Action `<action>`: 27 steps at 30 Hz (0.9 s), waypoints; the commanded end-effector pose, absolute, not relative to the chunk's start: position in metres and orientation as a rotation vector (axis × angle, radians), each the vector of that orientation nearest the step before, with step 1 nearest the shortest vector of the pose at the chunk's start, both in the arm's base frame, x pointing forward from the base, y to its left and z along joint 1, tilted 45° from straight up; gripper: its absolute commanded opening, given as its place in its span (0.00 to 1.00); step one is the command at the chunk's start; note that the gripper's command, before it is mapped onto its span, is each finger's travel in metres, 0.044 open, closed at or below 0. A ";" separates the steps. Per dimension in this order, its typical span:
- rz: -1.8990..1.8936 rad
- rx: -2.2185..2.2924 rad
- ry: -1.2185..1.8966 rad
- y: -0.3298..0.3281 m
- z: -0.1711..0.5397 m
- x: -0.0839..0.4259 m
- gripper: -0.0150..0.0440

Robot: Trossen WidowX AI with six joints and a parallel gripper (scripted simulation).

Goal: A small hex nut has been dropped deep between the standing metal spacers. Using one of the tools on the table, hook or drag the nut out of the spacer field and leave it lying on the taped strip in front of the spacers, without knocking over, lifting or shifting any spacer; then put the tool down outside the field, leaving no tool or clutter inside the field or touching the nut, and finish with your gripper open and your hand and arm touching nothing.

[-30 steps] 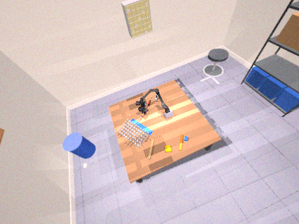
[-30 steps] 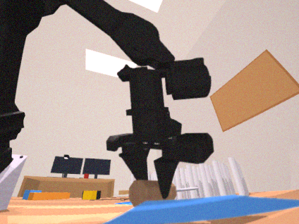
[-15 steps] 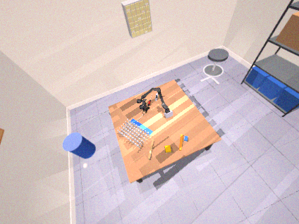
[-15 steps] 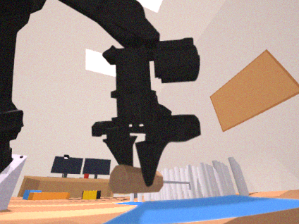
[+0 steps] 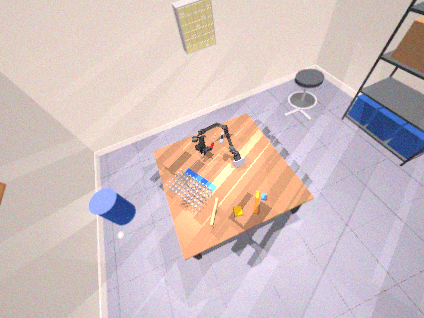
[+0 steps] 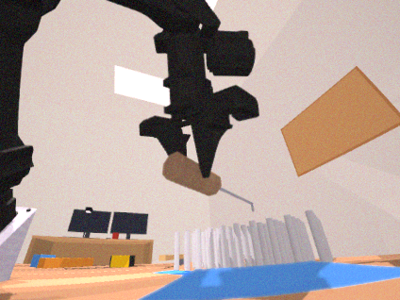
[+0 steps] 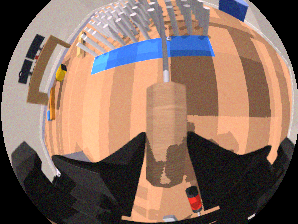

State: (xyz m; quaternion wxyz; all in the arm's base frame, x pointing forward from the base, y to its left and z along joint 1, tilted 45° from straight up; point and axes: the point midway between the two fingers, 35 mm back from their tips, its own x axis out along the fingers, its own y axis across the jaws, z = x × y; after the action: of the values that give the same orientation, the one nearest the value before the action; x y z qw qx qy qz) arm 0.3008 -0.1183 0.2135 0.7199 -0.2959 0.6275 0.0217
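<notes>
My gripper (image 5: 203, 150) (image 6: 193, 165) (image 7: 166, 136) is shut on the wooden handle of a hook tool (image 6: 189, 174) (image 7: 166, 107), held in the air. The tool's thin grey shaft points forward and slopes down; its small bent tip shows above the spacer tops in the exterior view. The standing metal spacers (image 5: 191, 190) (image 6: 317, 236) (image 7: 206, 21) form a dense field behind the blue taped strip (image 5: 200, 179) (image 6: 283, 283) (image 7: 192, 46). The spacers I can see stand upright. I cannot make out the hex nut in any view.
A red-and-black tool (image 5: 212, 145) (image 7: 194, 199) lies near the arm. A pale wooden stick (image 5: 214, 212) lies beside the spacer field. A yellow block (image 5: 238, 211) (image 6: 120, 260), an orange bar (image 5: 257, 202) (image 6: 66, 262) and a blue block (image 5: 264, 196) are farther off on the table.
</notes>
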 end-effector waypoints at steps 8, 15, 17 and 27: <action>0.034 -0.617 1.396 -0.090 0.216 0.314 0.25; 0.006 -0.557 1.428 -0.055 0.193 0.338 0.25; 0.002 -0.548 1.443 -0.044 0.185 0.343 0.25; -0.060 -0.499 1.493 0.014 0.147 0.363 0.25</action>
State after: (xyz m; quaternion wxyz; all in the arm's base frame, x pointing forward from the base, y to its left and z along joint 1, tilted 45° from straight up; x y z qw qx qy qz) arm 0.3564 -0.0083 0.1543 0.7024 -0.2316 0.6728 -0.0164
